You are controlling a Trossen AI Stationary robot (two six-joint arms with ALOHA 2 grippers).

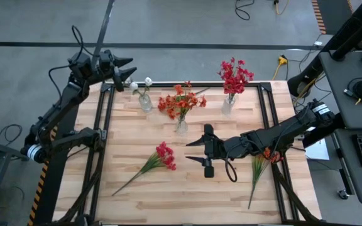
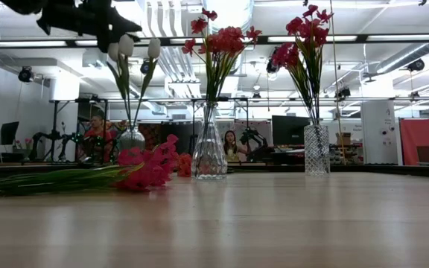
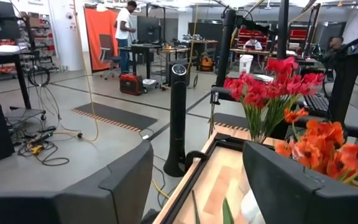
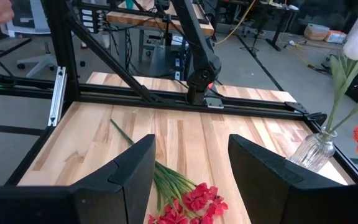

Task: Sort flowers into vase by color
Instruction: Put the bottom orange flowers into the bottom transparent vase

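Loose red spray (image 1: 159, 157) lies flat on the bench (image 1: 137, 194), blooms toward bench centre, thin green stem trailing off toward the near-left corner. Second loose one, an orange spray (image 1: 264, 162), lies at the right side, partly under the right arm, stem running to the near edge.

Handling, my read: very light, bloom head soft and crushable, stem thin and springy, probably wire-cored so it'll flex and swing when lifted. Pinch the bare stem a little below the blooms, not the petals; grabbing far down the stem will likely let the head droop and miss the vase mouth. A thin stem lying flat on wood is easy to skid over, so come down with the fingers straddling it.

Already sorted: white blooms in the left vase (image 1: 145, 102), orange in the middle vase (image 1: 181, 125), red in the right vase (image 1: 228, 104). The glass vases are narrow and tippy, so keep side loads off them when inserting.

Right claw (image 1: 198, 152) hovers mid-bench just beside the red spray, fingers parted, nothing between them; its wrist view has the spray right ahead. Left claw (image 1: 128, 70) sits over the white blooms at the far-left corner, fingers apart, holding nothing.
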